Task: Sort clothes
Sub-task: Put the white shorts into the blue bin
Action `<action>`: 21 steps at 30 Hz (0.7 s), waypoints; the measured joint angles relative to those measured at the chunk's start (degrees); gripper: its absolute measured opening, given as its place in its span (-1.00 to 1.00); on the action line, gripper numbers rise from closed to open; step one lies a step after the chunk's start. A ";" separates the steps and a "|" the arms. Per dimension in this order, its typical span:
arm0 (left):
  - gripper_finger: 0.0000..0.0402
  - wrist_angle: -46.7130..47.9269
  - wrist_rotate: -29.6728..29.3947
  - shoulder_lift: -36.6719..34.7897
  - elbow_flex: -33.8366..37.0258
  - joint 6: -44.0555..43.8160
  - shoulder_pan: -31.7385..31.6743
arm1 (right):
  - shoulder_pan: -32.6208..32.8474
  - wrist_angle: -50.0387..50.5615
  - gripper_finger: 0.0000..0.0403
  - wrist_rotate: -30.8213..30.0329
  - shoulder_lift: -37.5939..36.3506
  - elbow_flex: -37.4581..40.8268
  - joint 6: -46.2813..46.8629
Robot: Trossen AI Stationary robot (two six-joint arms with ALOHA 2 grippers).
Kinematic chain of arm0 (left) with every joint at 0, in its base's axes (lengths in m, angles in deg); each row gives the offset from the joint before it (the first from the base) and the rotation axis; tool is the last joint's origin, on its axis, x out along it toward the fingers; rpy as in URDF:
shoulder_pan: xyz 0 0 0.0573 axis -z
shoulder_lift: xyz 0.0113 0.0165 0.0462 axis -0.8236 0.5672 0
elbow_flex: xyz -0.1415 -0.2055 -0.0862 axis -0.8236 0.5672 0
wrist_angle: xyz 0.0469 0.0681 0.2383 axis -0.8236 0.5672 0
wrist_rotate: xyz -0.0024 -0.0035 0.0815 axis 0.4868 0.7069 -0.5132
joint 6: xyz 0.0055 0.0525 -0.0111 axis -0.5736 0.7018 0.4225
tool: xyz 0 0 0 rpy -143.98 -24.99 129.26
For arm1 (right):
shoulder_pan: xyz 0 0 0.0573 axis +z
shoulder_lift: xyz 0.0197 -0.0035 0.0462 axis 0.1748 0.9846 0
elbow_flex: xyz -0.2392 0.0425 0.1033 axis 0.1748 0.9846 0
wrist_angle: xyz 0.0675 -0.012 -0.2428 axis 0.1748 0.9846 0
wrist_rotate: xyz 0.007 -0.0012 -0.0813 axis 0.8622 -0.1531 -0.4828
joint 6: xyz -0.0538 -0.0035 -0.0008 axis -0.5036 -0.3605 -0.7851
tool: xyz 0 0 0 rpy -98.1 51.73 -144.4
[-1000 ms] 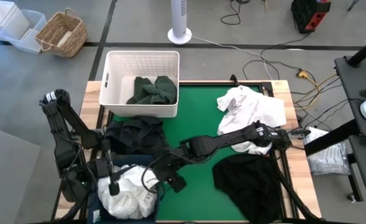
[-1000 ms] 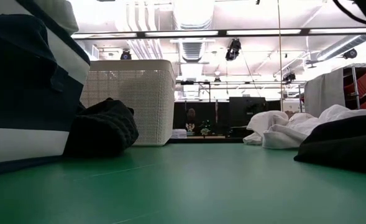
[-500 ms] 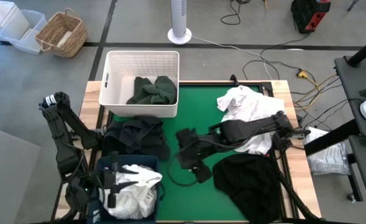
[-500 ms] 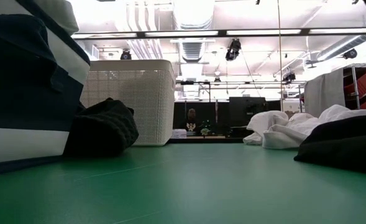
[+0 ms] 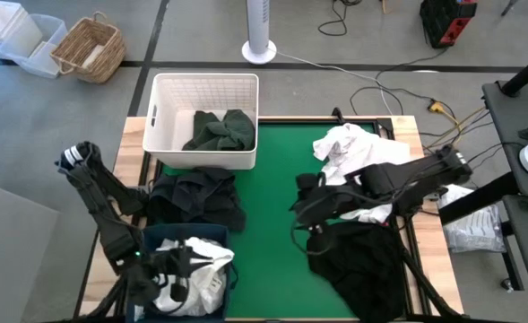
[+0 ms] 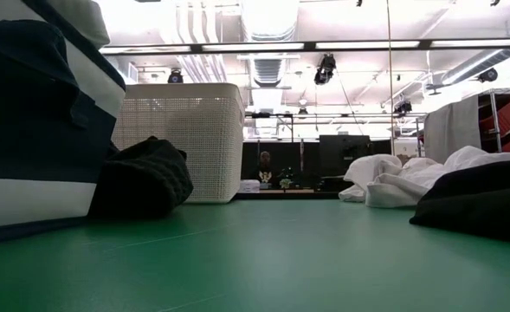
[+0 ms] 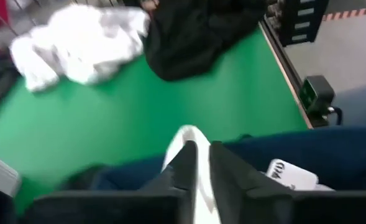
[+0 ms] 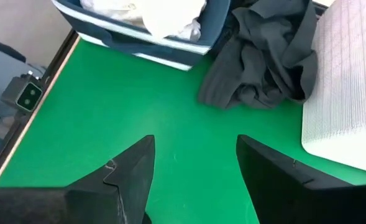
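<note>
A white lattice basket [image 5: 165, 144] at the far left holds dark green clothes [image 5: 220, 131]. Near it, a navy bin [image 5: 212, 233] holds white clothes [image 5: 201, 274], and a black garment [image 5: 196, 197] lies against the bin's far side. A white pile [image 5: 367, 157] and a black garment [image 5: 358, 256] lie on the mat's right. My left gripper [image 5: 176, 269] is over the bin, shut on white cloth. My right gripper [image 5: 304, 205] hangs open over the mat's middle, with nothing between its fingers [image 8: 130, 171]. My left gripper pinches a fold of the white garment [image 7: 187, 134] between its two fingers [image 7: 181, 165], over the navy bin's rim [image 7: 294, 155]. The cloth shows in the narrow gap and past the fingertips. One layer or several cannot be told.
The green mat [image 5: 272, 179] is bare between the basket and the white pile. A wicker basket [image 5: 89, 49], clear boxes and a white fan base [image 5: 259, 51] stand on the floor beyond the table. Cables run at the far right.
My right gripper has drawn away from the navy bin toward the table's right, from beside the bin to the mat's middle. My left arm has sunk toward the near edge, its gripper staying over the bin and shifting a little right.
</note>
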 joint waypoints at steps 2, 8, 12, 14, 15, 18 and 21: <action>-0.95 -0.02 1.68 1.27 0.00 -2.46 -0.89 | -0.14 -2.89 0.07 -0.08 -2.78 4.41 0.35; -0.99 2.86 14.94 5.97 0.00 -12.05 -1.92 | -0.14 -8.39 -0.11 -0.72 -9.09 14.36 3.06; -1.00 10.25 24.74 8.57 -0.02 -28.46 -1.95 | -0.14 -10.40 -0.27 -1.48 -11.89 18.90 4.82; -1.00 12.78 28.73 9.47 -0.02 -34.86 -1.95 | -0.14 -11.94 -0.35 -1.52 -12.89 20.85 5.39; -1.00 13.36 30.25 9.86 0.00 -36.86 -1.92 | -0.14 -12.40 -0.38 -1.53 -13.22 21.64 5.40; -1.00 12.52 31.70 10.62 0.67 -38.62 -1.95 | -0.14 -13.88 -0.49 -1.52 -13.59 23.22 5.32; -1.00 10.10 32.30 11.37 0.85 -38.17 -2.05 | -0.14 -15.00 -0.58 -1.52 -13.45 24.02 4.33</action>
